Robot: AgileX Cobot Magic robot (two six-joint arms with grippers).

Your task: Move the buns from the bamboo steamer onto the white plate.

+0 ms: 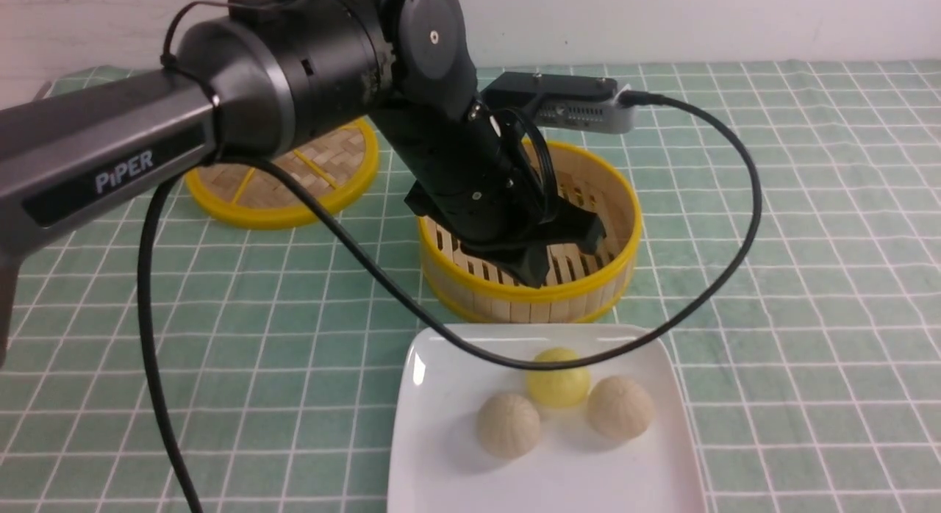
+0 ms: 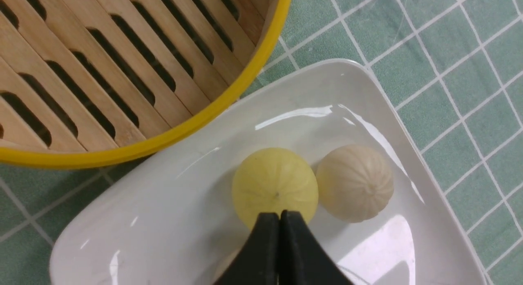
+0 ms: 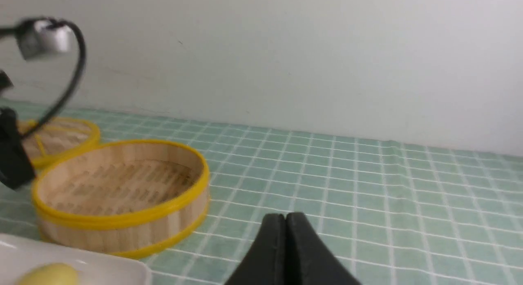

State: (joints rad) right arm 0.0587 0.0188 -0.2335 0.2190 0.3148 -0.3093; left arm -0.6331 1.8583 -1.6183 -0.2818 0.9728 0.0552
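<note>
Your left gripper hangs over the near side of the bamboo steamer, and in its wrist view the two black fingers are pressed together with nothing between them. The steamer's slatted floor is bare wherever it shows. The white plate sits just in front of the steamer on the green checked cloth, its far edge close to the yellow bottom rim, and it carries three buns in a tight cluster. The yellow bun lies nearest the steamer. The paler ribbed bun sits to its left and the warmer tan ribbed bun to its right, both close against it. In the left wrist view the fingertips line up over the yellow bun, with the tan one just beside it. A black cable from the wrist camera loops across the far part of the plate. The woven lid lies flat behind, left of the steamer. Your right gripper is out of the front view; its own camera shows its tips closed together and empty above the cloth, well apart from the steamer.
</note>
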